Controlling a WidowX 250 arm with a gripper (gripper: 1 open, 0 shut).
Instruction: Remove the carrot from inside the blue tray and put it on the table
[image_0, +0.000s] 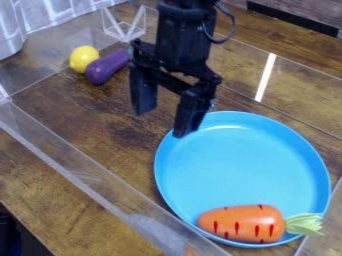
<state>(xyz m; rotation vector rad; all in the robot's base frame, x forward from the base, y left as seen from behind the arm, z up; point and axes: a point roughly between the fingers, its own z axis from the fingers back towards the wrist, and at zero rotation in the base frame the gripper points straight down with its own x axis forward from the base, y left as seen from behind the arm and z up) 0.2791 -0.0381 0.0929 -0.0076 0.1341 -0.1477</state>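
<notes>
Bare blue tray floor above the carrot; clear edge wall alongside
</notes>
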